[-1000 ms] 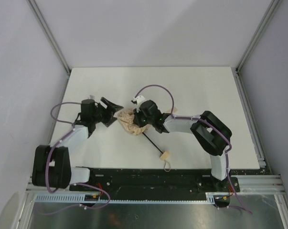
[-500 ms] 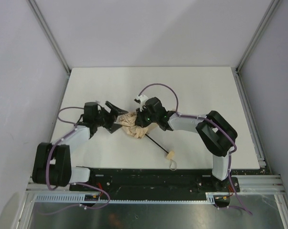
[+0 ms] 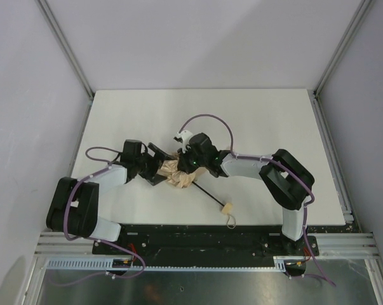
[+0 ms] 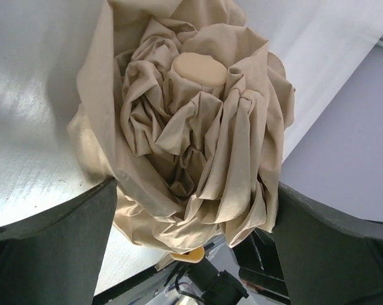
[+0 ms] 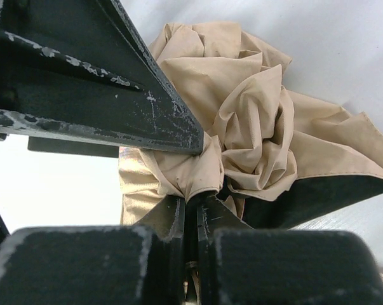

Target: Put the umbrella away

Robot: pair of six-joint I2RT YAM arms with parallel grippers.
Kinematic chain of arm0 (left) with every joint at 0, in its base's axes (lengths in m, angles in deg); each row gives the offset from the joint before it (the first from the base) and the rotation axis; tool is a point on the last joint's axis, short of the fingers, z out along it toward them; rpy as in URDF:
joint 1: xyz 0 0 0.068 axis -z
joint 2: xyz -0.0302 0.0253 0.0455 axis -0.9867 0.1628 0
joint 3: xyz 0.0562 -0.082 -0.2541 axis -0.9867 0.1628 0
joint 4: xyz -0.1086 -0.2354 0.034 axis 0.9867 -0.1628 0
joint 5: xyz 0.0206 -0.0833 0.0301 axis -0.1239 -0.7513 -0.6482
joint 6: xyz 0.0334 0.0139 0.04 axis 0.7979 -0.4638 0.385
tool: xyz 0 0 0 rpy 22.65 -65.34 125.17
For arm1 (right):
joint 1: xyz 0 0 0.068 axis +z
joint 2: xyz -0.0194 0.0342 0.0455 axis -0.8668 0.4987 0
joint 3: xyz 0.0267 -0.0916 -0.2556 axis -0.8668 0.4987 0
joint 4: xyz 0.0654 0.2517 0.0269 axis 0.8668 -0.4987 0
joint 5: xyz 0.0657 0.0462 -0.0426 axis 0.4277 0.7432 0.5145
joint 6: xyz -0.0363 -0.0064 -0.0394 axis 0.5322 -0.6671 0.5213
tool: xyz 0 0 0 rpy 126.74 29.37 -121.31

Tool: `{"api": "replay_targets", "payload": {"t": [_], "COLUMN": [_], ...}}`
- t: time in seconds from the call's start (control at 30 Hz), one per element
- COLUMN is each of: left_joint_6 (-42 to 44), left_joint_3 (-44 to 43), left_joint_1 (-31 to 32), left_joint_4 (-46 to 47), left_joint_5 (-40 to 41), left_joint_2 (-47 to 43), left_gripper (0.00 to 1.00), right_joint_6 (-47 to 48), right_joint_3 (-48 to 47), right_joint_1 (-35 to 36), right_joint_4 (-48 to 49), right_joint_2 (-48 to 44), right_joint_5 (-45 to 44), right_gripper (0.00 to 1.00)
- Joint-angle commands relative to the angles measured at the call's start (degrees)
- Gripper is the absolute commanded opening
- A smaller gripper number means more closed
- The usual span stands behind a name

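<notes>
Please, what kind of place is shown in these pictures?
Probably a robot test cell in a lab, not a home: a white table walled by plain panels on aluminium frame rails, with a left arm and right arm bolted at its near edge, working on an umbrella.

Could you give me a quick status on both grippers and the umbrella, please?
Left gripper open, jaws either side of the umbrella canopy. Right gripper shut, pinching canopy fabric. Shaft extended, lying on the table. No obstruction seen.
</notes>
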Motion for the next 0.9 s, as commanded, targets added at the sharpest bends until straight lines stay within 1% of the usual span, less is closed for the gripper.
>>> {"api": "replay_targets", "payload": {"t": [0.0, 0.17, 0.27, 0.4, 0.47, 0.53, 0.6, 0.67, 0.8, 0.83, 0.87], "left_joint_6": [-1.3, 0.3, 1.0, 0.8, 0.9, 1.7, 1.9, 2.0, 2.4, 2.5, 2.5], "left_joint_3": [-0.3, -2.7, -2.7, -3.6, -4.4, -5.2, -5.1, -4.2, -1.4, -0.6, 0.2], "left_joint_1": [0.5, 0.7, 1.0, 2.2, 2.6, 3.2, 3.4, 3.5, 3.5, 3.5, 3.5], "left_joint_4": [-3.6, -7.6, -8.3, -8.4, -8.3, -8.2, -7.5, -5.5, 0.5, 2.5, 4.6], "left_joint_5": [5.7, 9.5, 13.0, 14.8, 14.5, 14.8, 15.1, 15.1, 13.4, 13.0, 12.5], "left_joint_2": [-1.0, 2.1, 4.2, 9.6, 13.2, 15.8, 17.2, 17.6, 17.2, 16.9, 16.7], "left_gripper": [0.99, 0.99, 1.00, 0.99, 0.95, 0.86, 0.73, 0.62, 0.33, 0.25, 0.20], "right_joint_6": [2.5, 4.8, 6.8, 9.1, 10.4, 12.7, 14.8, 16.3, 17.0, 16.3, 15.4], "right_joint_3": [-0.2, -0.6, -1.2, -1.7, -1.8, -1.9, -1.9, -1.9, -2.0, -2.1, -2.1], "right_joint_1": [1.1, 2.2, 3.4, 5.1, 6.0, 7.3, 8.6, 9.6, 11.0, 11.0, 11.0], "right_joint_4": [-1.7, -3.2, -4.1, -4.2, -4.0, -4.3, -4.7, -4.7, -4.4, -4.3, -4.4], "right_joint_2": [-1.2, -1.6, -1.8, -1.2, -0.6, 0.1, 0.8, 1.8, 2.9, 2.8, 2.6], "right_joint_5": [-1.2, -3.5, -5.1, -5.3, -4.8, -5.0, -5.1, -4.9, -5.4, -5.3, -5.2], "right_gripper": [0.00, 0.00, 0.00, 0.00, 0.00, 0.00, 0.00, 0.00, 0.00, 0.00, 0.01]}}
